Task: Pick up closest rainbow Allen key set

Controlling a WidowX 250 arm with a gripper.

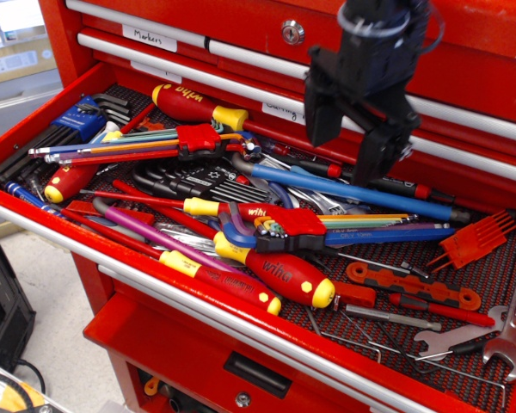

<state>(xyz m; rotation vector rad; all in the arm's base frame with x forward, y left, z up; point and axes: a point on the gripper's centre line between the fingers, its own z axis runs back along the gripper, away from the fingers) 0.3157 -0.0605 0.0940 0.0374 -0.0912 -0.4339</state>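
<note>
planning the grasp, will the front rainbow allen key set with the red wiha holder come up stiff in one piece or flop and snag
The rainbow Allen key set looks rigid: metal keys clamped in a hard red holder, so it probably lifts as one piece. Its long keys fan rightward, so a grab at the holder may tip that end down. It lies tangled over the red-handled screwdriver, so it may snag. The gripper hangs above, jaws open.
</note>
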